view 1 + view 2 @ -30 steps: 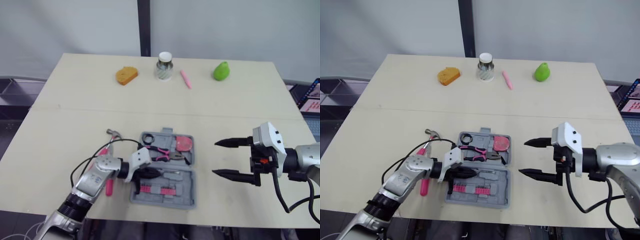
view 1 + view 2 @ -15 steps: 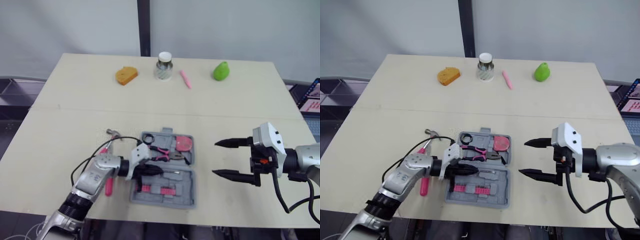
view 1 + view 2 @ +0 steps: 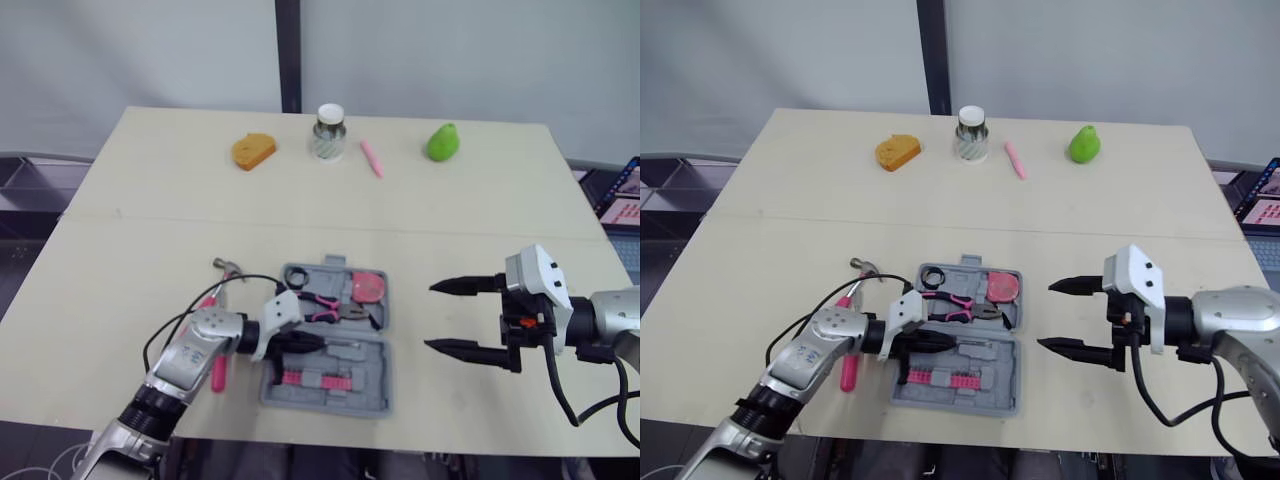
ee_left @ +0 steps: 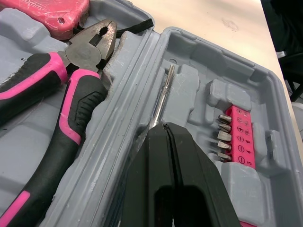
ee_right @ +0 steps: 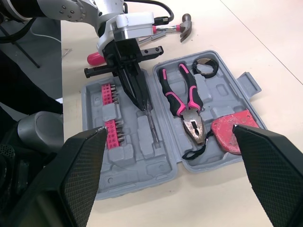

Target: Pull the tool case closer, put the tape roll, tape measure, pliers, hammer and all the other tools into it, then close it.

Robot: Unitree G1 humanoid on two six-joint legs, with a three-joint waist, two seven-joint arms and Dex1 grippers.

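The grey tool case (image 3: 372,396) lies open near the table's front edge. Its far half holds the black tape roll (image 3: 297,276), the pink-handled pliers (image 3: 325,305) and the red tape measure (image 3: 368,287). A pink bit strip (image 3: 315,379) sits in the near half. My left gripper (image 3: 308,346) is down in that near half, shut and empty over the screwdriver (image 4: 163,94), whose shaft lies along its slot. The hammer (image 3: 221,290) rests on the table left of the case, partly behind my left arm. My right gripper (image 3: 431,317) hovers open to the right of the case, holding nothing.
Along the far edge stand a slice of bread, a jar (image 3: 328,132), a pink marker (image 3: 371,158) and a green pear (image 3: 441,142). Bare tabletop lies between them and the case. A seam (image 3: 450,231) crosses the table.
My left gripper tilted up a little over the case's near half, then settled back down along the screwdriver slot. The right arm and the tools have stayed put.
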